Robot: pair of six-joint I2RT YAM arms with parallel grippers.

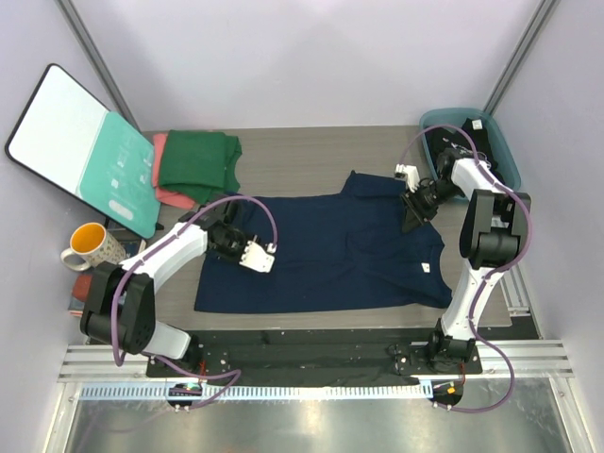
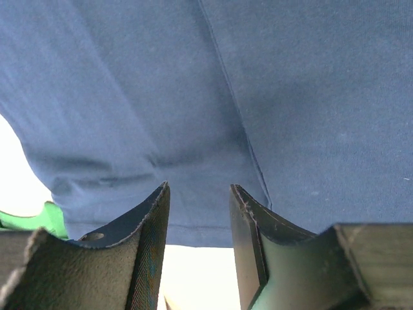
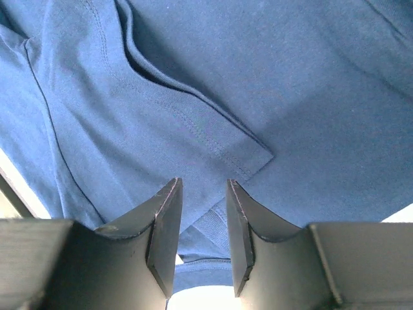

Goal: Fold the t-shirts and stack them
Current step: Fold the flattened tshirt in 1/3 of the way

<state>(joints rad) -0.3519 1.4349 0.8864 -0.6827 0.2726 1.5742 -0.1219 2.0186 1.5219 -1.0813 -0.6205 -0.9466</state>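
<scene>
Left gripper [image 1: 262, 257] first: its jaws stand apart over the left part of the navy t-shirt [image 1: 330, 260], which lies spread across the middle of the counter [image 1: 311, 146], and nothing is pinched between them. In the upper left of the top view, a dark green t-shirt [image 1: 198, 159] lies folded on a salmon-pink t-shirt [image 1: 176, 197], so I judge you are on the navy tee's fold, right at the grasp. At centre right, the right gripper [image 1: 411, 219] sits by a sleeve, jaws likewise parted with no cloth between. Your next move, as I read it: lower both, close on the cloth edges, then lift and carry across evenly so nothing bunches. Only the top view gives you the whole layout and the stack; it hides the jaw gaps. Your left wrist view shows the hem and a seam just past the tips, green at lower left; your right wrist view shows the sleeve's stitched corner straight ahead
</scene>
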